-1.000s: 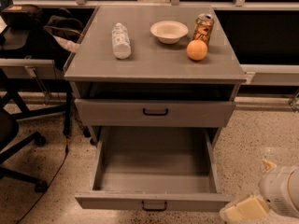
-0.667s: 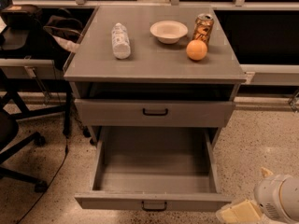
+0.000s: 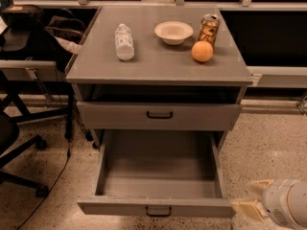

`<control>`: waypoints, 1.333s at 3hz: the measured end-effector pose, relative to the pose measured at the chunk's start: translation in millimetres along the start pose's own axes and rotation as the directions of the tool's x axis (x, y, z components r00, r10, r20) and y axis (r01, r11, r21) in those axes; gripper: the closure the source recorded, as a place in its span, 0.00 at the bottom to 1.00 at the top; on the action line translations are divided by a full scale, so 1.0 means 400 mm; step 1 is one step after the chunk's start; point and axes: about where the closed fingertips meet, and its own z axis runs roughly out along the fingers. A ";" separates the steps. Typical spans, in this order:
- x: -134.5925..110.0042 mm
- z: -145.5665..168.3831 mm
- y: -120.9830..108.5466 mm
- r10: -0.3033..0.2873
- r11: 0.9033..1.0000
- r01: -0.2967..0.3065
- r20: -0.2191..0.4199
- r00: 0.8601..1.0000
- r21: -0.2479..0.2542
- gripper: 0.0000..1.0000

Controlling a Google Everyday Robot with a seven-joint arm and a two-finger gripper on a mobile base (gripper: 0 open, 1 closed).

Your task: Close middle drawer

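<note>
The grey cabinet's middle drawer (image 3: 158, 169) is pulled far out, and its deep grey tray is empty. Its flat front (image 3: 115, 206) with a small dark loop handle (image 3: 159, 211) lies near the bottom edge of the view. My gripper (image 3: 247, 196) is at the lower right, just beside the right end of that drawer front. Its cream fingers (image 3: 248, 209) point left and stand apart with nothing between them. The white wrist (image 3: 288, 204) is behind them. I cannot tell whether a finger touches the front.
The uppermost drawer (image 3: 201, 116) stands slightly out above it. On the cabinet top (image 3: 158, 61) lie a plastic bottle (image 3: 124, 41), a white bowl (image 3: 173, 32), a can (image 3: 209, 29) and an orange (image 3: 202, 51). Office chairs (image 3: 19, 128) and cables stand at the left, on speckled floor.
My gripper has shifted slightly left, closer to the right end of the middle drawer's front. The drawer and the things on top have not moved.
</note>
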 end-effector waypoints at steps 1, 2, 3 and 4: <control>0.000 0.000 0.000 0.000 1.000 0.000 0.000 1.000 0.000 0.72; 0.031 0.044 0.007 -0.007 1.000 0.008 0.048 0.999 -0.009 1.00; 0.077 0.113 0.009 -0.029 0.998 0.033 0.085 0.996 -0.046 1.00; 0.153 0.243 0.002 -0.048 0.992 0.060 0.103 0.993 -0.113 1.00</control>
